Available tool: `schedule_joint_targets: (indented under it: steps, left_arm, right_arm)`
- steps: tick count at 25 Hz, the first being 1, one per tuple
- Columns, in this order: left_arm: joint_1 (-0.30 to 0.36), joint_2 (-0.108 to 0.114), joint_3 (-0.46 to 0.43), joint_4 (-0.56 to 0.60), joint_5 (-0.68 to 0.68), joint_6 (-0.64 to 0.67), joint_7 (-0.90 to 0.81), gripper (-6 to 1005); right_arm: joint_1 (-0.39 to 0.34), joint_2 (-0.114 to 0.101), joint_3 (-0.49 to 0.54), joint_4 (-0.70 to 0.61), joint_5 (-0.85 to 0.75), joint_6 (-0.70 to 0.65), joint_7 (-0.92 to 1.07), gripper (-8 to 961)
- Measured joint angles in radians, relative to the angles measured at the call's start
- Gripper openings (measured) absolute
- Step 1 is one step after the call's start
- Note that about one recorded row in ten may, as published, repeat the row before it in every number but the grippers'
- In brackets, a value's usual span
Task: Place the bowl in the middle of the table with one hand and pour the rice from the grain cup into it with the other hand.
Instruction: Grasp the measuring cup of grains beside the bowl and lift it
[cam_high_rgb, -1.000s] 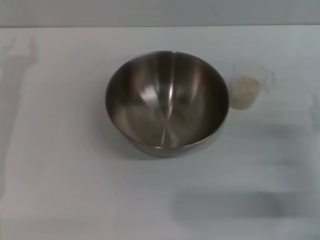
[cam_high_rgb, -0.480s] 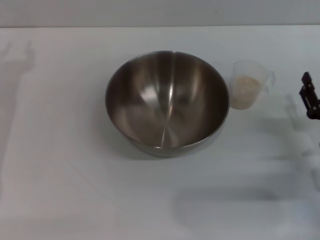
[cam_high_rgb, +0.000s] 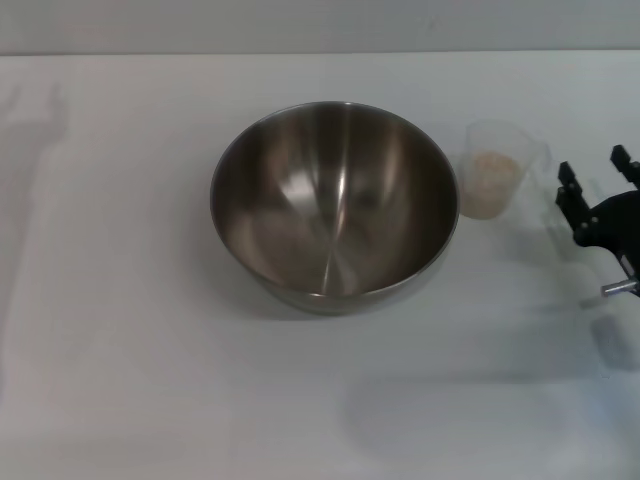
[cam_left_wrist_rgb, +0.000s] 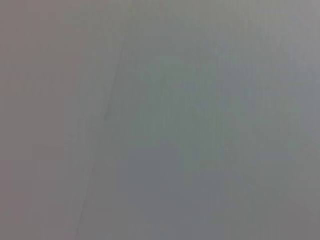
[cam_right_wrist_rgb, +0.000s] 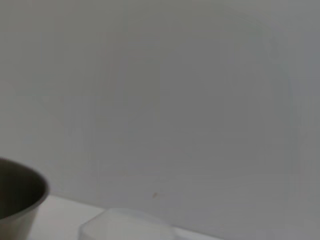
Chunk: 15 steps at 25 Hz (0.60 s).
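So the bowl (cam_high_rgb: 334, 205) sits empty around the middle of the desk (cam_high_rgb: 120, 330) in the head view. The grain cup (cam_high_rgb: 495, 170) stands upright just right of it, close but not touching, with the rice (cam_high_rgb: 493, 175) inside. The right gripper (cam_high_rgb: 597, 185) pokes in at the right edge, fingers spread wide, near the cup and holding nothing. The right wrist view catches the bowl's rim (cam_right_wrist_rgb: 20, 200) in its lower left corner.
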Motion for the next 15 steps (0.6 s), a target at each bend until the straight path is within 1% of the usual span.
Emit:
schedule_joint_targets:
  steps: [5,15]
  left_arm:
    - [-0.001,0.0,-0.001,0.011,0.0,0.019,0.0,483]
    - [-0.001,0.0,-0.001,0.015,0.0,0.025,-0.001,483]
  right_arm:
    - [0.023,0.0,0.0,0.002,-0.029,0.057,0.005,607]
    - [0.035,0.001,0.01,0.004,-0.023,0.077,0.007,606]
